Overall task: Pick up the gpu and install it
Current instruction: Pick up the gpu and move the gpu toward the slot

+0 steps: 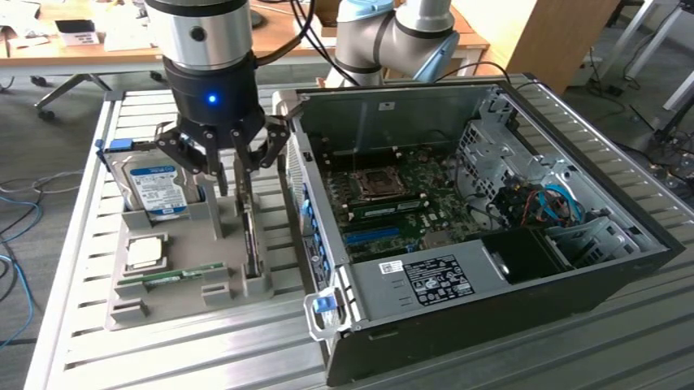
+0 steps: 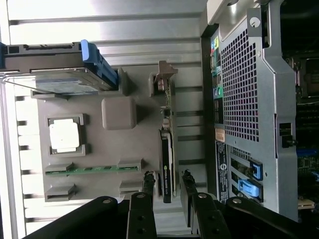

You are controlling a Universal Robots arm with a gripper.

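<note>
Over the grey tray [image 1: 179, 244], open pincer [image 2: 166, 177] straddling upright gpu [image 2: 167, 157]; hard drive [image 1: 155, 188] beside, computer case [image 1: 607, 272] close alongside.

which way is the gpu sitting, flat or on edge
On edge: the gpu stands upright in a slot of the gray tray, thin edge up.

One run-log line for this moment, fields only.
phase: pre-grasp | gripper: open, straddling gpu | gpu: on edge in grey tray, not lifted | computer case: side open

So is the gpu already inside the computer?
No, the gpu stands on edge in the grey tray, outside the computer case.
</note>
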